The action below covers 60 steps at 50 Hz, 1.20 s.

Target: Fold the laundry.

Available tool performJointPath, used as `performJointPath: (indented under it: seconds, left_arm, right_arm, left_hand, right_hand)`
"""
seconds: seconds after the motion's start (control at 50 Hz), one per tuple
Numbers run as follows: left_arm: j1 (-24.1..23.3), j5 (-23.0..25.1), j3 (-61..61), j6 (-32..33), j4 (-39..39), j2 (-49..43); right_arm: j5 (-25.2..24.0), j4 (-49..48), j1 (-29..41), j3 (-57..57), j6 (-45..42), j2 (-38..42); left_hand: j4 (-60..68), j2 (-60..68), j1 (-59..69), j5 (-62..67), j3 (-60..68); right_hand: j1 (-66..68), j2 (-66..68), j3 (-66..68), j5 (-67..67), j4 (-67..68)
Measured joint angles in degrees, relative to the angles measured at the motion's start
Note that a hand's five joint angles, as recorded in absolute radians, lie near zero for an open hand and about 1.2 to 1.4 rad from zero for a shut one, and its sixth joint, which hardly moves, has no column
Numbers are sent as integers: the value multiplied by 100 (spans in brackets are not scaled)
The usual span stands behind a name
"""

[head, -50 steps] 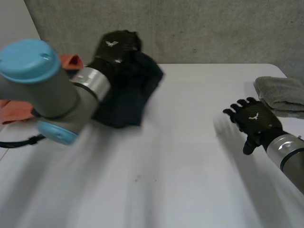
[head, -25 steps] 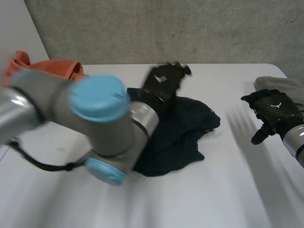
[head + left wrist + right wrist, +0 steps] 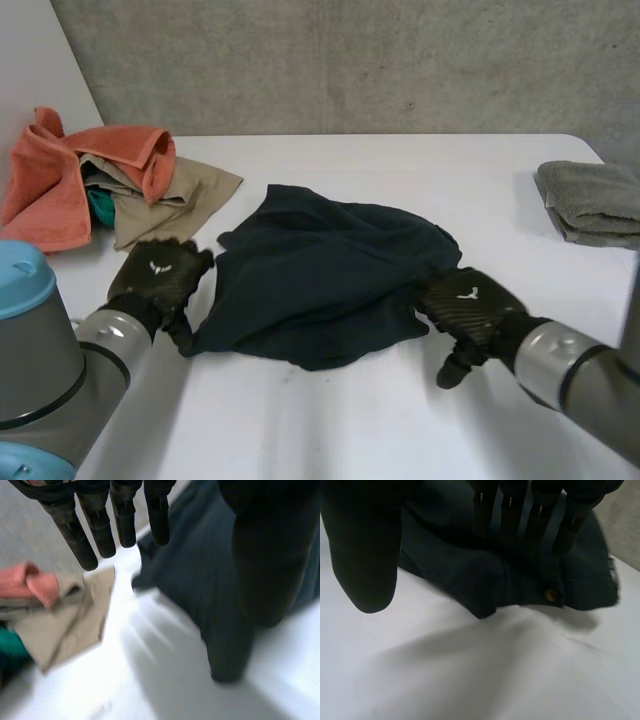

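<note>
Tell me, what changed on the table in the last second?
The left hand laid the dark cloth on the middle of the table, let go, and rests open at its left edge. The right hand came from beside the grey towel to the cloth's right edge, fingers straight. Towel and orange-and-tan pile stayed put.
</note>
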Motion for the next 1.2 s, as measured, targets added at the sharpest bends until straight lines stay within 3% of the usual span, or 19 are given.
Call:
performJointPath:
  seconds: [0.2, 0.32, 0.36, 0.4, 0.46, 0.5, 0.58, 0.68, 0.9, 1.04, 1.2]
  left_arm:
    - [218, 217, 123, -27, 72, -860]
    - [192, 584, 339, -49, 165, -1202]
    - [180, 643, 402, -55, 216, -1264]
    - [167, 667, 442, -57, 261, -1301]
    - [151, 660, 479, -61, 332, -1297]
    - [137, 636, 497, -68, 373, -1229]
    - [112, 575, 523, -134, 411, -811]
    - [81, 451, 613, -325, 412, 249]
    - [67, 371, 1464, -428, -12, 2013]
    - [56, 398, 2055, -403, -575, 2157]
    - [-6, 392, 2353, -376, -850, 1406]
  right_arm:
    - [387, -929, 489, -570, 257, 1240]
    - [766, -1141, 656, -1154, 267, 1919]
    - [821, -1185, 679, -1287, 254, 2058]
    - [864, -1244, 704, -1423, 241, 2191]
    - [899, -1380, 735, -1546, 237, 2289]
    - [937, -1495, 750, -1584, 238, 2297]
    - [1112, -1661, 751, -1622, 248, 2106]
    - [1334, -1579, 704, -1728, 244, 1316]
    - [1243, 588, 182, -3124, -73, -305]
    - [896, 1627, -362, -4133, -320, -668]
    - [734, 1849, -661, -4486, -374, -188]
  left_hand:
    - [587, 550, 473, 618, 539]
    - [1878, 1891, 1881, 1864, 1862]
    - [2358, 2396, 2348, 2331, 2364]
    - [4412, 4444, 4467, 4371, 4343]
    - [4841, 4821, 4527, 4605, 4722]
    - [4864, 4839, 4527, 4605, 4747]
    - [4863, 4838, 4527, 4605, 4770]
    - [4865, 4839, 4527, 4605, 4792]
    - [4869, 4853, 4527, 4605, 4797]
    - [4889, 4853, 4527, 4605, 4799]
    - [4889, 4854, 4527, 4605, 4801]
  right_hand:
    - [306, 382, 320, 307, 334]
    - [935, 1055, 927, 880, 916]
    - [1430, 1557, 1439, 1379, 1421]
    - [2667, 2952, 2818, 2660, 2823]
    - [4061, 4407, 4234, 4159, 4337]
    - [4061, 4452, 4298, 4230, 4463]
    - [4061, 4452, 4331, 4231, 4491]
    - [4061, 4452, 4348, 4267, 4506]
    - [4061, 4452, 4447, 4267, 4547]
    - [4121, 4452, 4483, 4267, 4548]
    - [4121, 4452, 4483, 4267, 4549]
